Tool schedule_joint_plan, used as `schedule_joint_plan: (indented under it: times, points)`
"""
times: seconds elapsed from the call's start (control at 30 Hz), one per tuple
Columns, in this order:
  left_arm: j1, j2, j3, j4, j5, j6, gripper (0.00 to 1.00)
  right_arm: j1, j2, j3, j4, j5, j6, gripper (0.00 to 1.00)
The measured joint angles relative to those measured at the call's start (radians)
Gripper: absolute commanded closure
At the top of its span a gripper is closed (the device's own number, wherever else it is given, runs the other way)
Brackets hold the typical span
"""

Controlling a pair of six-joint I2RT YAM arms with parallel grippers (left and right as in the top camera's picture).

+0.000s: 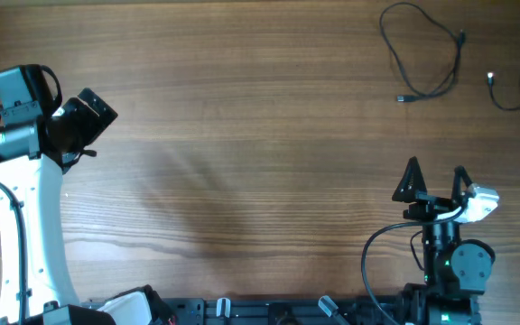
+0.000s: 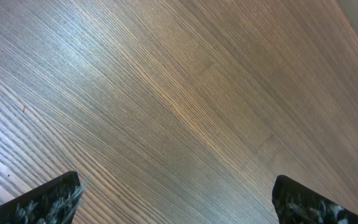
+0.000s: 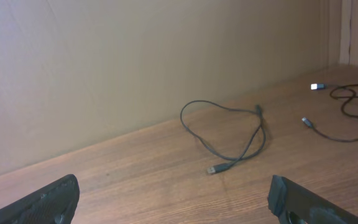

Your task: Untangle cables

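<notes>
cables [image 1: 403,97] far right, some cut off by edge; left pincer [image 2: 179,200], right pincer [image 1: 436,181] both spread

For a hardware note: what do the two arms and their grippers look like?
Left arm: white curved link, black joints, black cable, black left gripper. Right arm: black, green light, white wrist part, looping black cable; right gripper has pointed black fingers.

The left arm [image 1: 43,236] consists of a long white link with a thin black cable [image 1: 18,244] routed along it and black housings [image 1: 81,119] at the far end. The right arm [image 1: 448,260] is black, with a green indicator light [image 1: 447,264], a white fitting [image 1: 482,202] and a looped black cable [image 1: 371,248]. The right gripper [image 1: 435,173] has two black pointed fingers [image 1: 411,183].
</notes>
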Motion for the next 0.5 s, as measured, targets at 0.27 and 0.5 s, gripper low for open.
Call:
schedule_joint_plan:
  times: [0.27,0.5]
  points:
    - [0.000,0.000,0.000,0.000,0.000,0.000,0.00,0.000,-0.003,-0.040,0.014,-0.002,-0.083,0.00]
    - [0.000,0.000,0.000,0.000,0.000,0.000,0.00,0.000,-0.003,-0.040,0.014,-0.008,-0.190,0.00]
